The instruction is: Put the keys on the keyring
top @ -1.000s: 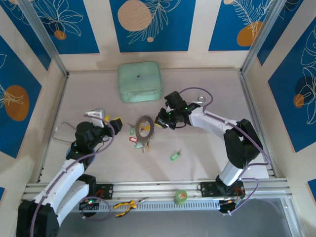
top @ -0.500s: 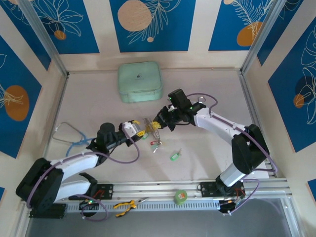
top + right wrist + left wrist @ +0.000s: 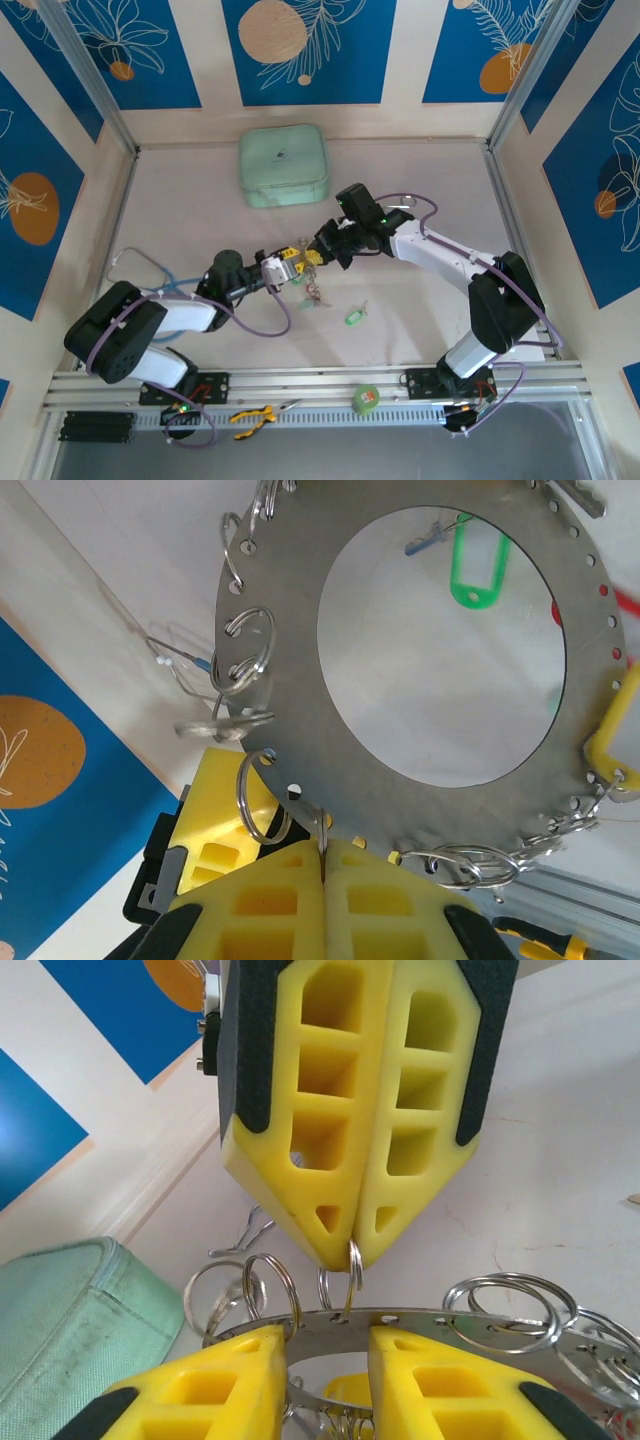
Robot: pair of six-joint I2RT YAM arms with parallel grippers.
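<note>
Keyring [image 3: 275, 650], a flat perforated metal disc: right gripper [image 3: 325, 850] clamped on its wire loop [image 3: 357, 1275], left gripper [image 3: 327, 1345] apart.

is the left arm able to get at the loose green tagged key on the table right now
Probably yes: the green-tagged key lies on bare table near the left end effector, nothing between, though it is at the keyring.

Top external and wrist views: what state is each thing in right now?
keyring: held up off the table, split rings along its rim.
right end effector: shut on one of the keyring's split rings.
left end effector: jaws apart at the keyring's rim; grip unclear.
green-tagged key: loose on the table.
green case: closed, lying flat.
</note>
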